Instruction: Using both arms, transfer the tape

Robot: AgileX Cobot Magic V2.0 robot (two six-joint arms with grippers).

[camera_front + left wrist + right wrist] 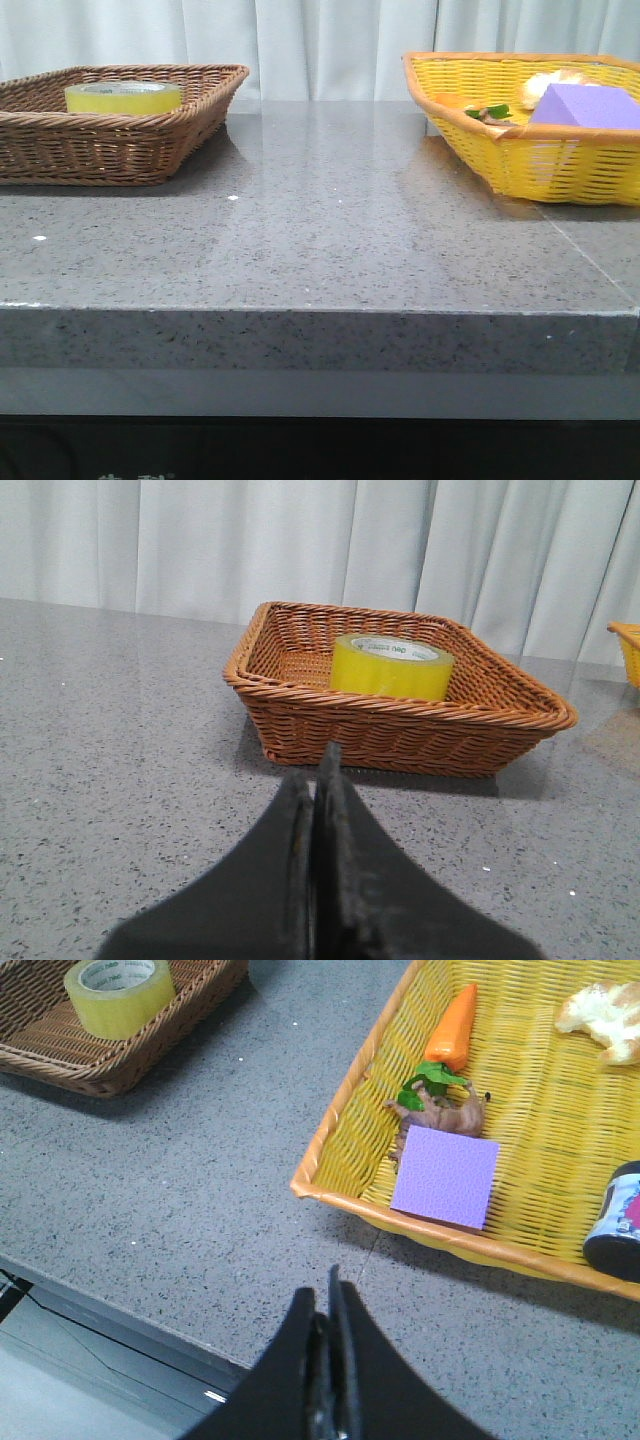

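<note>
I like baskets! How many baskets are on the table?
2. The brown basket sits on the table's left side, holding the tape. The yellow basket sits on the right.

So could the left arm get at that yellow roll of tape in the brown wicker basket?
Probably yes: the yellow tape roll lies uncovered in the open brown wicker basket, nothing between it and the shut left gripper.

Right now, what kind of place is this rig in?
Probably a staged lab or test bench, not a real kitchen: a grey speckled stone countertop, plain white curtains as backdrop, and two wicker baskets of props, a brown basket with tape and a yellow basket with a toy carrot.
</note>
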